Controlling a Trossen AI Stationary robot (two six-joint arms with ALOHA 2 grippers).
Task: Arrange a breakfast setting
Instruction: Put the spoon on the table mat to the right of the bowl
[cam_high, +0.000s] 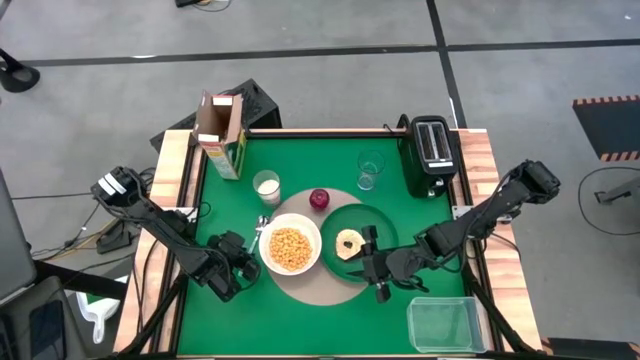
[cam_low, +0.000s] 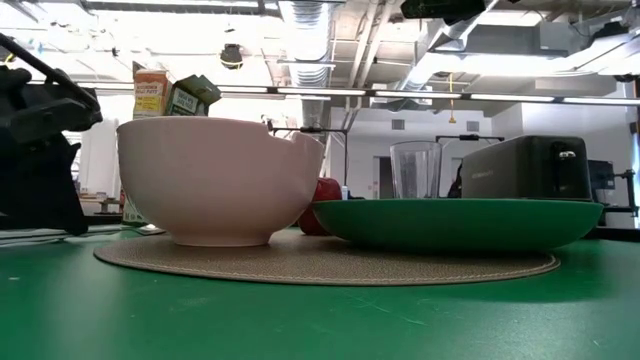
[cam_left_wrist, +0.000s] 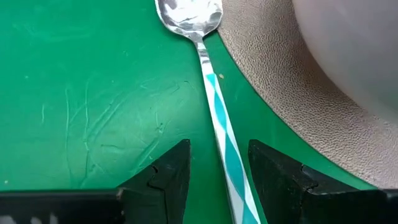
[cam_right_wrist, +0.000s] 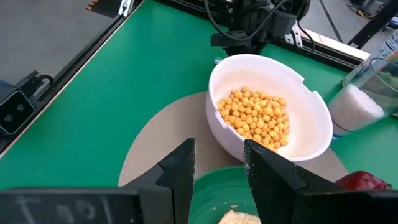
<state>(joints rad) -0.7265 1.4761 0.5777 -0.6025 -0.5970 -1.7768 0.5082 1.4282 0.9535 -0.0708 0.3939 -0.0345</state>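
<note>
A round tan mat (cam_high: 325, 285) holds a white bowl (cam_high: 290, 249) of cereal and a dark-green plate (cam_high: 375, 222) with a small bagel (cam_high: 350, 243) on it. A red fruit (cam_high: 319, 199) sits on the mat's far edge. The spoon (cam_left_wrist: 214, 99), with a teal-striped handle, lies flat on the green table beside the mat's left edge. My left gripper (cam_left_wrist: 219, 180) is low over it and open, one finger on each side of the handle and not touching it. My right gripper (cam_right_wrist: 217, 171) hovers open above the plate's near part with nothing between its fingers. The cereal box (cam_high: 220, 135) stands at the far left.
A glass of white stuff (cam_high: 266, 186) stands just beyond the bowl, an empty glass (cam_high: 369, 170) farther right. A black toaster (cam_high: 432, 155) sits at the far right. A clear plastic tub (cam_high: 443, 322) rests in the near right corner.
</note>
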